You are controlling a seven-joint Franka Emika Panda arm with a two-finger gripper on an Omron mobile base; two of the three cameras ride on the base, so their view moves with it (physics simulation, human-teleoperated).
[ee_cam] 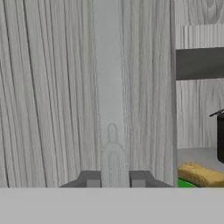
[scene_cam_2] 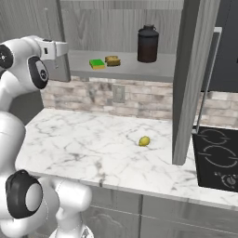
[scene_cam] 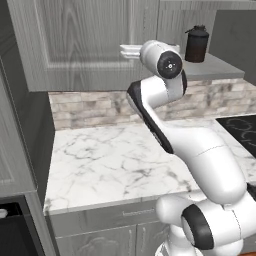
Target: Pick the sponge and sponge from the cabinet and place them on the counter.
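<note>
Grey wood-grain cabinet (scene_cam_2: 121, 18) above a white marble counter (scene_cam_2: 83, 144), with a brick backsplash between. Right-hand door swung out edge-on; pale shelf exposed. Green sponge (scene_cam_2: 97, 63) and yellow-brown sponge (scene_cam_2: 112, 60) lying side by side on that shelf, left of the dark canister (scene_cam_2: 148, 44); touching or just apart, cannot tell. Small yellow-green ball (scene_cam_2: 144, 141) on the counter below the cabinet.

Gripper (ee_cam: 113, 178) raised to shelf height, left of both sponges, fingers (ee_cam: 89, 178) drawn narrow either side of the pale handle (ee_cam: 110, 87) on the cabinet's closed left door; actual clamping on it cannot be confirmed. Nothing else held.

Risks, as judged: still gripping the handle, any swing toward the sponges would drag the door. A reach without opening wider first would push a sponge back. Wide sweep along the shelf could topple the canister.

Arm folded upward from the base, elbow high over the counter, wrist level, hand pointing at the cabinet face.
</note>
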